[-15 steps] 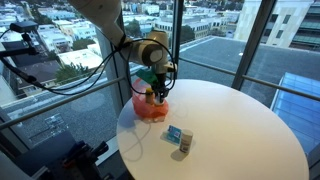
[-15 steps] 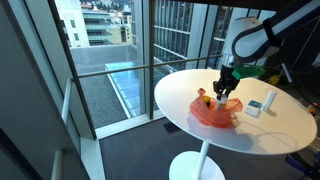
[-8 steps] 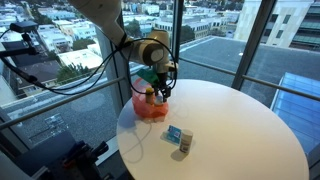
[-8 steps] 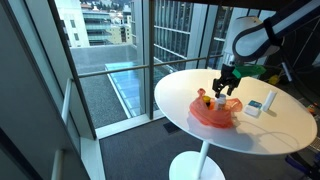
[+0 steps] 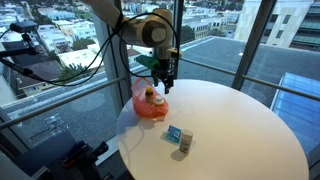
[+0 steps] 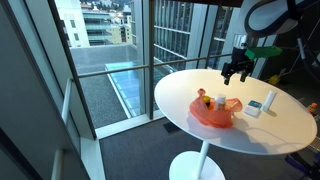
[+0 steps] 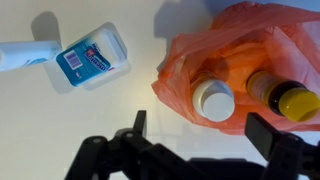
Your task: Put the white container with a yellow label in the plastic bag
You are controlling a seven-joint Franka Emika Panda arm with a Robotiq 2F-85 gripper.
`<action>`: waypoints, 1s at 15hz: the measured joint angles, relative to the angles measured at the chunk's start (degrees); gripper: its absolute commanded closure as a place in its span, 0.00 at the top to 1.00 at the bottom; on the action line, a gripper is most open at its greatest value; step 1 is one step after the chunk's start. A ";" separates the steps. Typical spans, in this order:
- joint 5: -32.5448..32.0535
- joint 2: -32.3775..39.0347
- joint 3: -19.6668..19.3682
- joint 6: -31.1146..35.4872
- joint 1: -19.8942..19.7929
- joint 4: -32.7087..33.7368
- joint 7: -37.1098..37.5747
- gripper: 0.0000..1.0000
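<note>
Orange plastic bag [image 7: 240,50], right side of wrist view, already has the white container [image 7: 213,98] standing inside. Pincer [image 5: 165,85] open & empty above desk [image 5: 230,120]. Imo lift straight up, don't snag the bag.

This looks like an upper-floor office or lab in a city block. Floor-to-ceiling glass [image 6: 150,50] in dark frames wraps the room, with rooftops [image 5: 60,30] and towers spread out below. A round white worktop [image 5: 240,130] stands on a single pedestal [image 6: 205,150], and a robot arm [image 5: 105,10] reaches over it.
</note>
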 measured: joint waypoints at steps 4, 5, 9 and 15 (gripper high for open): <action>-0.93 -4.72 -0.09 -8.11 -1.18 -0.09 -1.44 1.00; -1.16 -5.75 -0.09 -9.61 -1.68 -0.18 -2.78 1.00; -1.36 -9.63 -0.09 -11.98 -3.97 -1.78 -10.71 1.00; -2.63 -19.13 -0.02 -11.98 -4.93 -8.35 -16.28 1.00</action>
